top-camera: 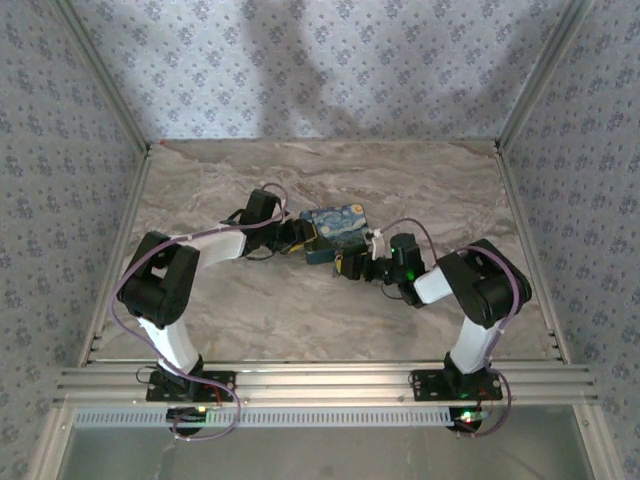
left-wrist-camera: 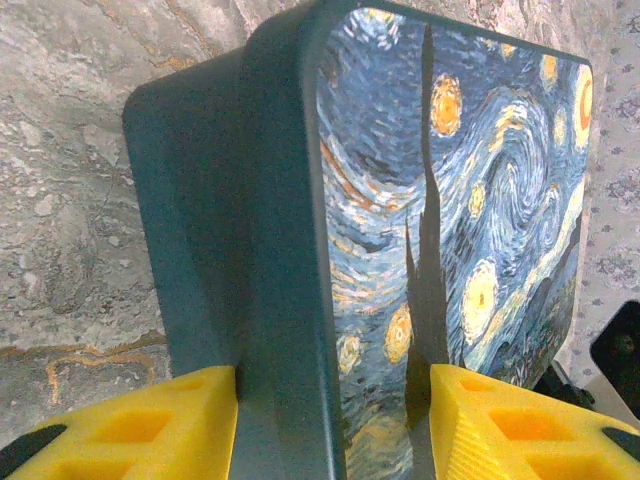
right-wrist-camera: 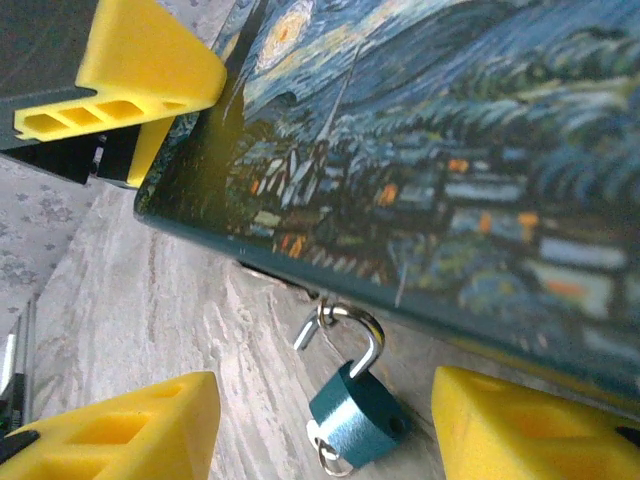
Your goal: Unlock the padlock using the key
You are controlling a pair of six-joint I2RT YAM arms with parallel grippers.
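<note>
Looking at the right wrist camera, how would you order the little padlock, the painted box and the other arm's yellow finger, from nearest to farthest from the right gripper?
1. Padlock: low centre, between the open fingers of the right gripper.
2. Painted box: just above the padlock, across the upper right.
3. Yellow finger of the left gripper: top left, at the box's far edge.
</note>
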